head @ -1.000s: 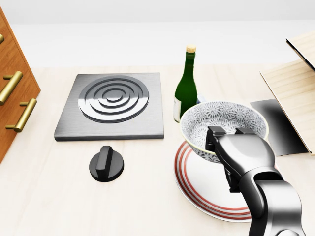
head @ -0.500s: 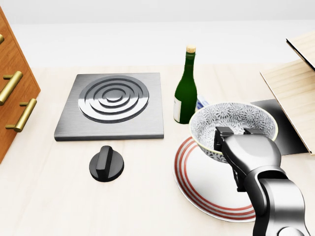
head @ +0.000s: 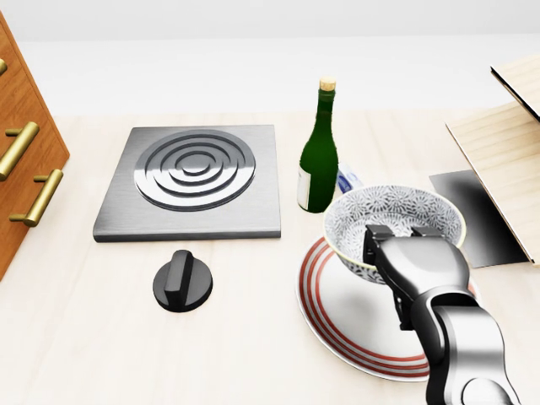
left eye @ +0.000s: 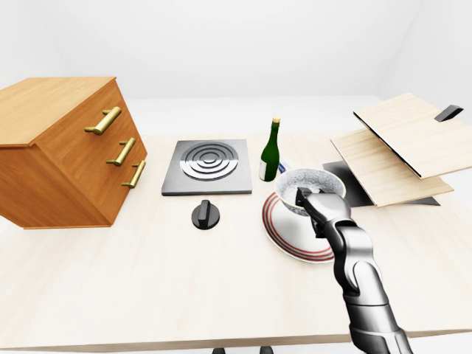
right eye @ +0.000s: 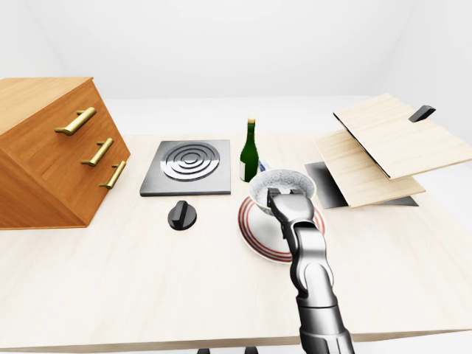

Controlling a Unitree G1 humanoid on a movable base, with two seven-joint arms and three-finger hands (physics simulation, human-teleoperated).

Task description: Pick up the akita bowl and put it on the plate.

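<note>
Light wood table (left eye: 147,287) filled most of the left-eye view. Wooden drawer cabinet (left eye: 63,151) with brass handles sat at left of that view, tilted on the tabletop. Two pale wooden boards (left eye: 398,147) hung over the upper right, stacked at an angle, a dark flat panel (head: 477,211) under them. Square metal stove burner (head: 192,181) with concentric rings lay upper centre of the head view. Black knob (head: 182,281) sat just below the burner, apart from it.

Red-ringed white plate (head: 346,325) lay at lower right of the head view. Akita bowl (head: 394,221), patterned blue-grey inside, was over the plate's upper part; whether its base touched the plate could not be told from these views. Right hand (head: 405,253) came up from the bottom right edge, metal arm below it, fingers (head: 375,240) clamped over the bowl's near rim, grasping it. Green wine bottle (head: 319,156) with a cork top stood upright just upper left of the bowl, between burner and bowl. A small bluish-white object (head: 348,179) peeked out right of the bottle, too hidden to name. Left hand did not show in any view.
</note>
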